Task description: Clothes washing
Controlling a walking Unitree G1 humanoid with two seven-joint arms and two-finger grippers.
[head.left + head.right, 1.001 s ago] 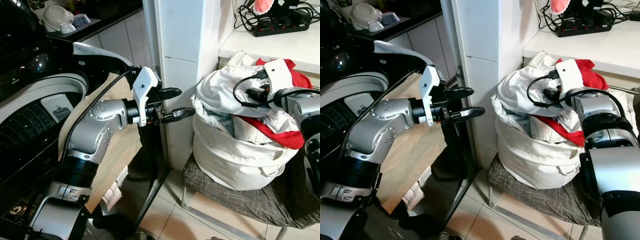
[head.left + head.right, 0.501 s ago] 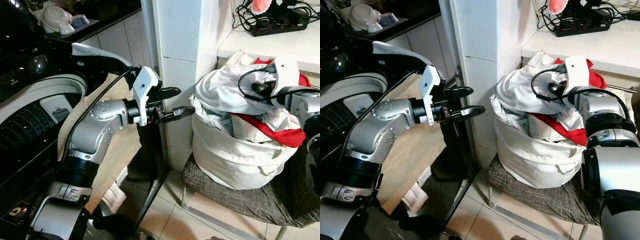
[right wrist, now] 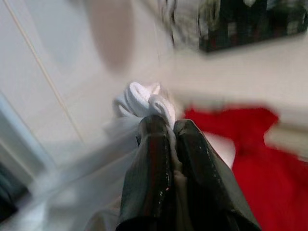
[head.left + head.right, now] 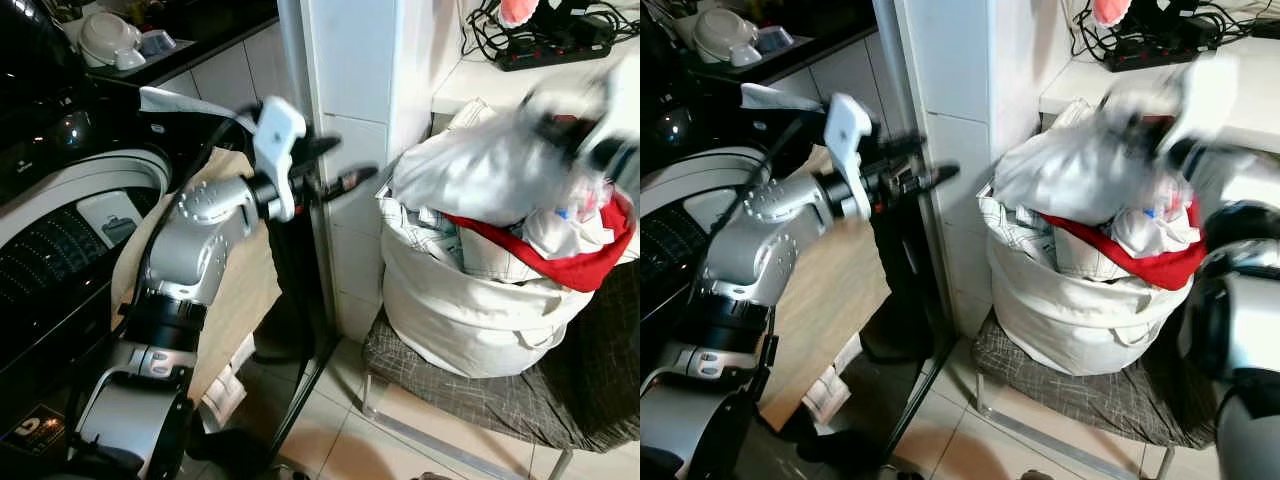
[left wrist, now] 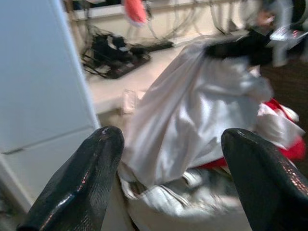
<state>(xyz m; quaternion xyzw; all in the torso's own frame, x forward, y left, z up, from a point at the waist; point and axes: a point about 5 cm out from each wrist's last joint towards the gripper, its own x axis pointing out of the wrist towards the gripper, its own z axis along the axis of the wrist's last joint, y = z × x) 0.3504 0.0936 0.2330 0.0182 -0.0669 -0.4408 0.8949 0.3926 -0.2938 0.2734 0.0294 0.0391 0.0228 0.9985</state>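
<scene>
While the right gripper (image 3: 163, 125), jaws clamped on the white crumpled cloth garment (image 4: 470, 165), lifts above the cream fabric laundry bag (image 4: 470, 320), pull quickly; left gripper (image 5: 168, 159) jaws apart.

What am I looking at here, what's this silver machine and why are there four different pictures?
It is a humanoid robot doing laundry. Two pictures come from cameras in its head, looking down at its silver arms. The other two come from cameras on its wrists, looking along the black fingers. On the right, a white laundry bag stuffed with clothes sits on a chair. The right gripper is shut on a white garment from the pile; a red garment lies beneath. The left gripper is open in the air beside a white pillar, holding nothing. A washing machine stands on the left.
</scene>
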